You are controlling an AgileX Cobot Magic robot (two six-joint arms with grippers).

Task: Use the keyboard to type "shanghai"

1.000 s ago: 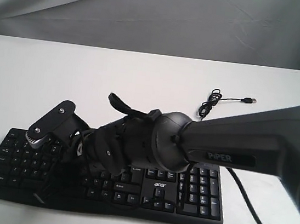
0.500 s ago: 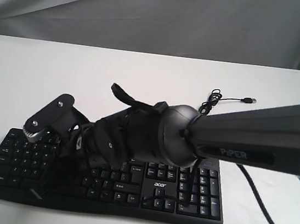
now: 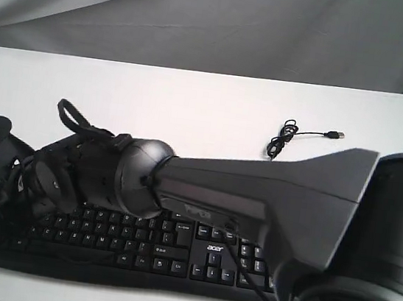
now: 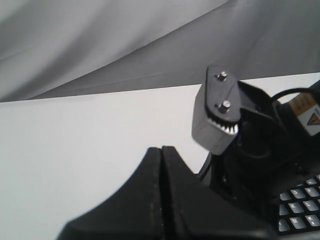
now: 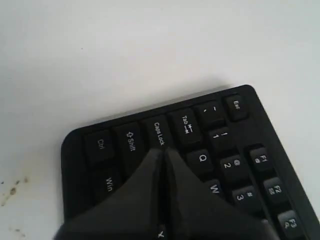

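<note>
The black keyboard (image 3: 209, 259) with white legends and an "acer" logo lies along the table's front edge. My right arm reaches across it to its left end, and in the exterior view the wrist hides the fingertips. In the right wrist view my right gripper (image 5: 162, 151) is shut with nothing held. Its tips sit over the keyboard (image 5: 235, 165) just beside the Caps Lock key (image 5: 158, 133), near Q and Shift. Whether they touch a key I cannot tell. My left gripper (image 4: 161, 148) is shut and empty, over bare table beside the right wrist's grey bracket (image 4: 217, 115).
The keyboard's thin black cable (image 3: 286, 138) lies coiled behind the keyboard, its USB plug (image 3: 335, 133) loose on the white table (image 3: 192, 105). A grey cloth backdrop (image 3: 204, 17) hangs behind. The right arm's thick link (image 3: 270, 197) covers the keyboard's right part.
My right arm has swung left along the keyboard, from the left-middle keys to its far-left end. Its upper link now sits closer to the camera and hides the number pad.
</note>
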